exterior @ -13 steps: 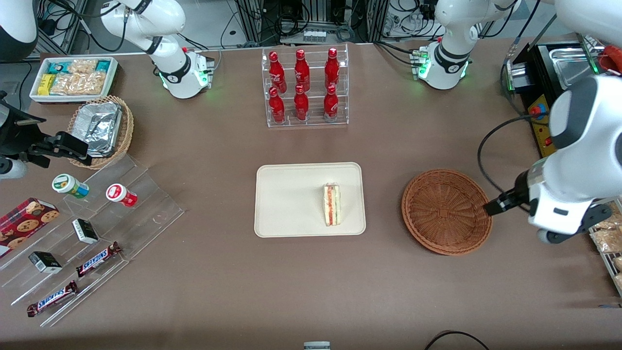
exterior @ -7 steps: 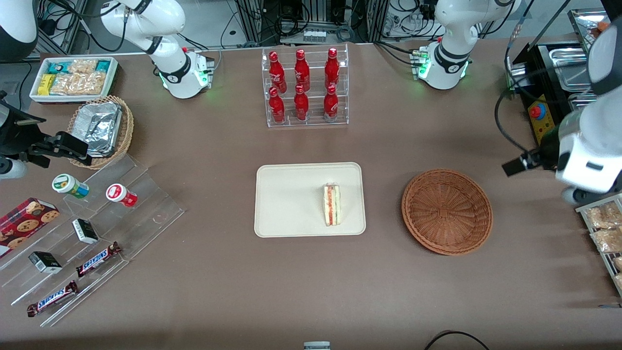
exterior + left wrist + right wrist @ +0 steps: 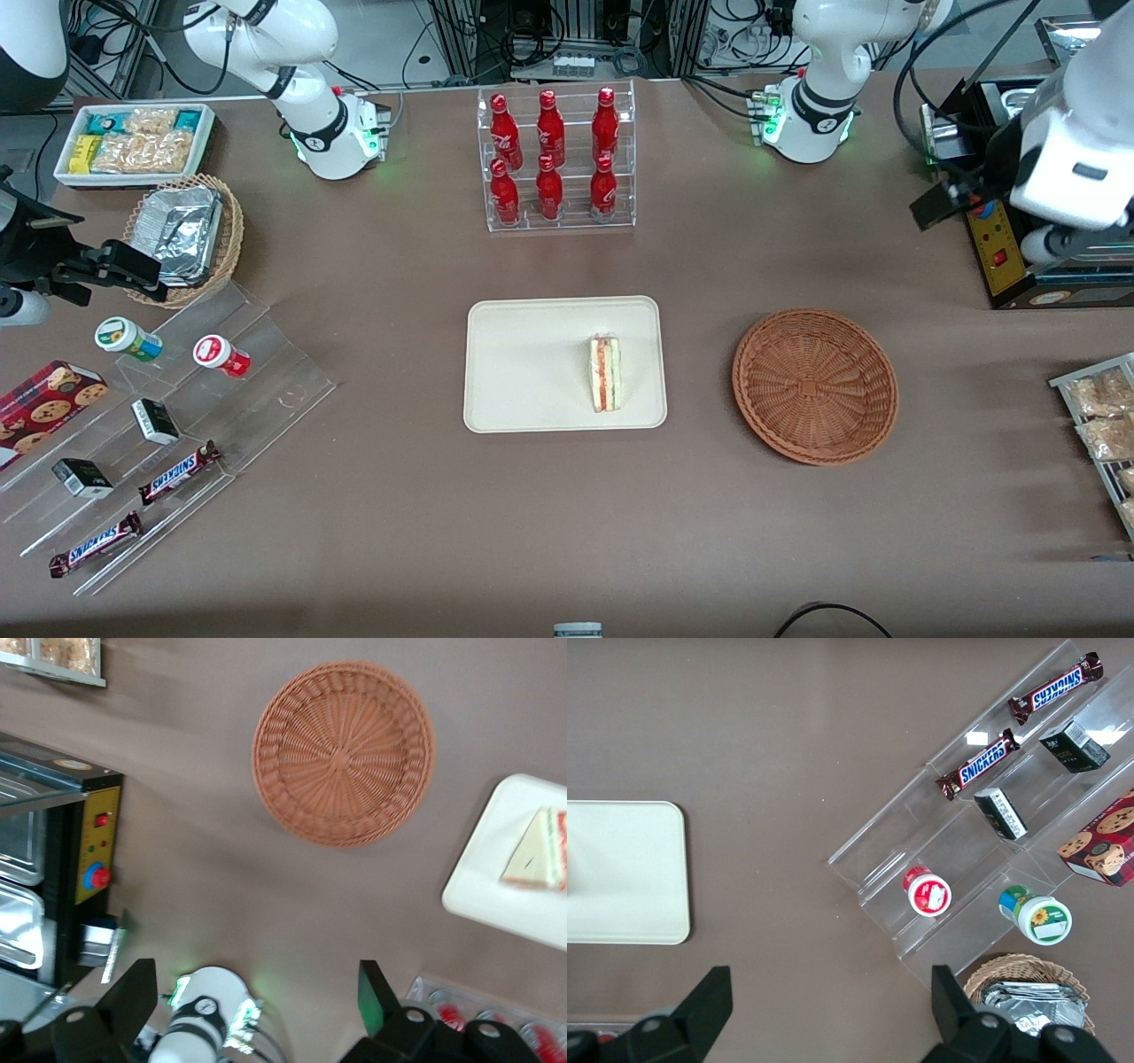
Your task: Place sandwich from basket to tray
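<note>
A brown surface (image 3: 372, 532) is seen from the front, backed by cabling and metal frames. At its middle the cream tray (image 3: 532, 354) lies flat, and the sandwich (image 3: 606, 373) rests on it, near the tray edge that faces the basket (image 3: 815, 385). The basket is shown empty, well apart from the tray, toward the working arm's end of the surface.

In the front view the claw itself can be made out only in part: a black finger juts from the white wrist body of the left arm, above the black appliance with a red button (image 3: 979, 202), at the working arm's end and farther from the front camera than the basket. The left wrist view supplies what is missing there: the claw (image 3: 252, 1005) is shown with its two black fingers (image 3: 133, 997) spread wide and nothing between them, high above the surface. The basket (image 3: 344, 753) is seen whole in that view, while the tray (image 3: 496, 895) and the sandwich (image 3: 536, 859) are cut off at the frame edge. In the right wrist view only a corner part of the tray (image 3: 620, 873) is shown; the sandwich is not seen there. A rack of red bottles (image 3: 554, 159) stands farther from the front camera than the tray.
</note>
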{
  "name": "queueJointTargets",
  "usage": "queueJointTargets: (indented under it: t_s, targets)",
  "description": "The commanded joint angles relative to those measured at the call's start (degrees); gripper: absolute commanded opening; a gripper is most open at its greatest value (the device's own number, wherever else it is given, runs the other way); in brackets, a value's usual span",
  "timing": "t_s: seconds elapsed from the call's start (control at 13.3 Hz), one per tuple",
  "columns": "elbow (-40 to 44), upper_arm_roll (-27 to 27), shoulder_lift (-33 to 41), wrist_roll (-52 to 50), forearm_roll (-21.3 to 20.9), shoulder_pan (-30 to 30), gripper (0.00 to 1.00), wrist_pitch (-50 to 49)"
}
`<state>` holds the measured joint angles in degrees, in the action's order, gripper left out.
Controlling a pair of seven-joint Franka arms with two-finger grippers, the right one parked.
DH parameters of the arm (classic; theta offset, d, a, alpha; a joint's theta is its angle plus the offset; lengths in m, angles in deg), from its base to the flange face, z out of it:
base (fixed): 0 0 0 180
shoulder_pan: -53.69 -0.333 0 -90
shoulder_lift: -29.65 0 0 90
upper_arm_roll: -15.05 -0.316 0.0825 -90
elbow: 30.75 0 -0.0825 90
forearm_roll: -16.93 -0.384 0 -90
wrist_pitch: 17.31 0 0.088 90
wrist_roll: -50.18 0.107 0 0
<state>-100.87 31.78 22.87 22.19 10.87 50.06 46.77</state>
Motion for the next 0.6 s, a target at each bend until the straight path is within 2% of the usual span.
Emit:
queueJointTargets:
  t_s: [0.0,0.15,0.3,0.53]
  targets:
    - [-3.3,-3.0,4.3,5.3,2.4,0.4,1.00,-2.8]
    - [-6.2,-4.9,5.5,11.0,4.6,0.2,1.00,-3.2]
    - [-8.8,-5.2,5.6,18.8,3.9,0.3,1.00,-2.4]
    - [-12.7,-5.2,5.6,20.1,4.0,0.2,1.00,3.3]
